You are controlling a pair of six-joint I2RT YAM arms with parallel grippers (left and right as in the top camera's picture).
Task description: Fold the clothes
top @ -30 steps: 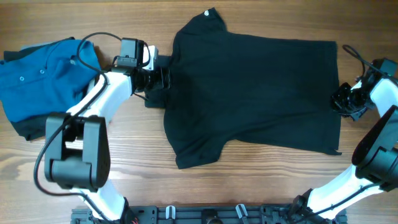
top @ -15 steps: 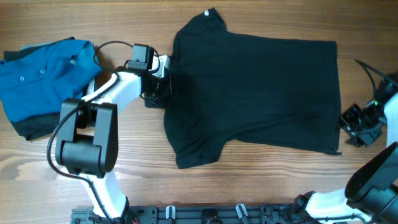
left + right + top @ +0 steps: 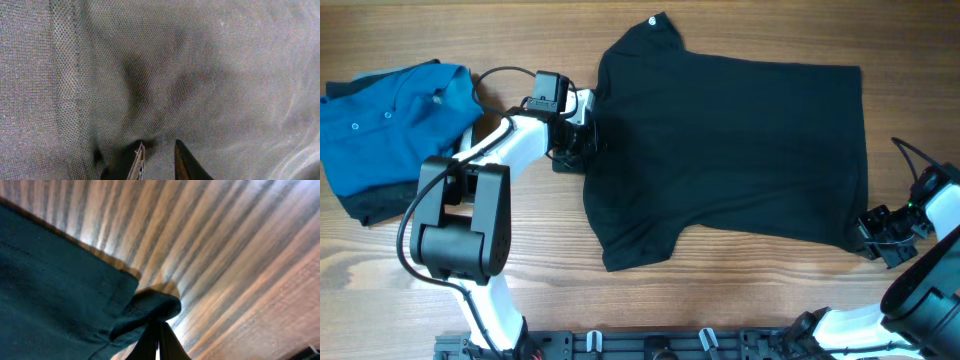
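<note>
My pincer (image 3: 158,341) pokes in at the bottom centre of the frame, its two dark fingers (image 3: 169,346) pressed together with barely a slit between them. Just above their tips the hem corner (image 3: 152,305) of the black shirt (image 3: 50,290) is bunched and curled up off the surface, drawn toward my grip. The rest of that knit fabric fills the left and lower left, its edge running down from the upper left toward the centre. The wooden table (image 3: 240,255) takes up the top and right, its grain streaked diagonally, with a pale glare just right of the corner.
</note>
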